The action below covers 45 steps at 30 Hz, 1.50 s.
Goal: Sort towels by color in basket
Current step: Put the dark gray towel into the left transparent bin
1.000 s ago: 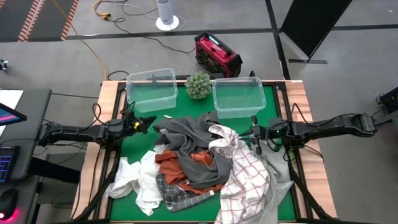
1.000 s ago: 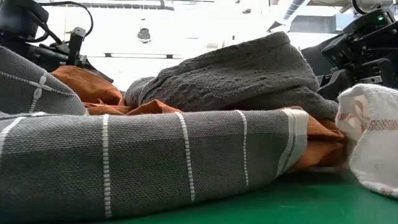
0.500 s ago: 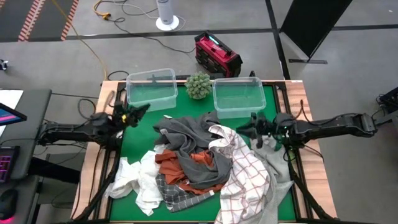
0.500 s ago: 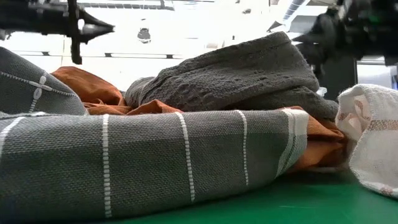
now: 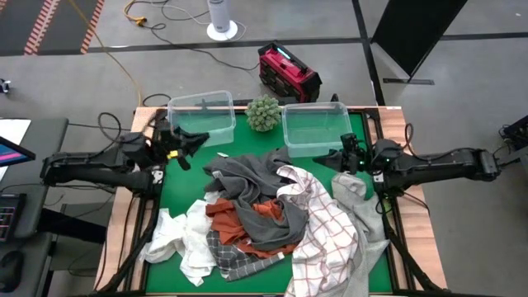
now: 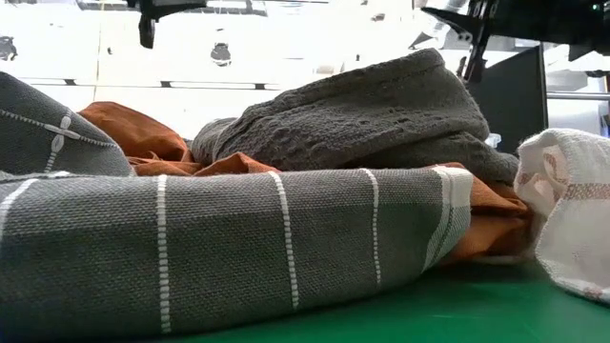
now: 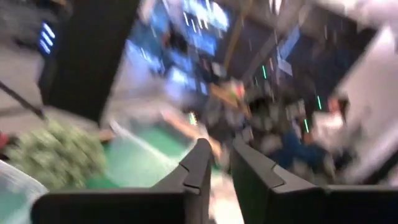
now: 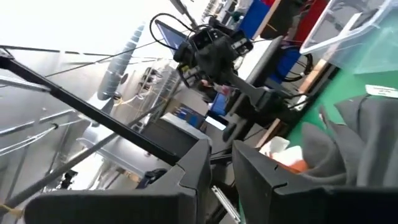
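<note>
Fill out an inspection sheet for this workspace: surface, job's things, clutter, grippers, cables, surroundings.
Surface: green mat on a wooden table.
Job's things: pile of towels mid-mat: dark grey, rust-orange, white, grid-lined, plaid. Two clear plastic bins at the far edge, no towels in them.
Clutter: round green plant ball between the bins.
Grippers: left gripper by the left bin, right gripper by the right bin; both hold nothing, fingers nearly together.
Cables: orange cable on the floor.
Surroundings: red-black case, white cylindrical stand on the floor.
</note>
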Tool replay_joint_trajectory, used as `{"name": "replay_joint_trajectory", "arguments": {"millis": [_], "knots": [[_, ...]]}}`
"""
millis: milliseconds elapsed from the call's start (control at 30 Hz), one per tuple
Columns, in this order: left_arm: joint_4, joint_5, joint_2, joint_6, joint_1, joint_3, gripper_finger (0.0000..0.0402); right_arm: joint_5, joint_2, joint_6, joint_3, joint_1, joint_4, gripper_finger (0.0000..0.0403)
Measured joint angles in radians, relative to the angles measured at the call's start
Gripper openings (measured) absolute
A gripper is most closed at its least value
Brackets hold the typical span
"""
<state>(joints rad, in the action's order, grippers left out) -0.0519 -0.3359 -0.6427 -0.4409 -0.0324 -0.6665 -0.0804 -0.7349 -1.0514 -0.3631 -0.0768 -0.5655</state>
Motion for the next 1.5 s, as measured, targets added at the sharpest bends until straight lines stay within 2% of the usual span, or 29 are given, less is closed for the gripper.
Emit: {"name": "replay_joint_trajectory", "arguments": {"millis": [100,167,233,333,400,500,600,800,1000,1133,1267,1333,1433,1500], "knots": [[0.134,0.099,-0.095,-0.012,0.007,-0.088,0.0086,-0.002,-0.021,0.046,-0.039,0.015,-0.006,0.0098],[0.233,0.148,-0.161,-0.006,0.014,-0.147,0.0105,-0.007,-0.041,0.116,-0.105,0.043,0.052,0.0098],[0.329,0.188,-0.226,0.007,0.022,-0.202,0.0123,0.004,-0.07,0.2,-0.207,0.076,0.228,0.0098],[0.471,0.228,-0.328,0.025,0.027,-0.27,0.0142,0.091,-0.142,0.303,-0.382,0.124,0.657,0.0098],[0.553,0.254,-0.395,0.039,0.028,-0.303,0.0149,0.142,-0.207,0.34,-0.485,0.152,0.871,0.0098],[0.641,0.265,-0.49,0.073,0.028,-0.346,0.0153,0.15,-0.292,0.39,-0.593,0.182,1.018,0.01],[0.655,0.247,-0.575,0.109,0.027,-0.366,0.0154,0.135,-0.355,0.462,-0.664,0.212,1.119,0.0113],[0.685,0.258,-0.776,0.153,-0.005,-0.453,0.0154,0.132,-0.399,0.492,-0.733,0.239,1.396,0.0183],[0.736,0.273,-0.968,0.352,-0.019,-0.592,0.0154,0.127,-0.365,0.508,-0.733,0.278,1.514,0.026],[0.763,0.324,-1.083,0.429,-0.021,-0.642,0.0154,0.128,-0.335,0.511,-0.733,0.295,1.533,0.027],[0.835,0.337,-1.156,0.425,-0.02,-0.663,0.0141,0.157,-0.295,0.51,-0.734,0.317,1.531,0.027],[0.842,0.336,-1.172,0.425,-0.019,-0.663,0.0117,0.192,-0.277,0.511,-0.734,0.33,1.53,0.027],[0.846,0.332,-1.159,0.422,-0.015,-0.663,0.0036,0.239,-0.252,0.511,-0.734,0.341,1.53,0.027],[0.847,0.329,-1.133,0.402,-0.015,-0.663,0.0013,0.254,-0.241,0.514,-0.734,0.339,1.53,0.027]]}}
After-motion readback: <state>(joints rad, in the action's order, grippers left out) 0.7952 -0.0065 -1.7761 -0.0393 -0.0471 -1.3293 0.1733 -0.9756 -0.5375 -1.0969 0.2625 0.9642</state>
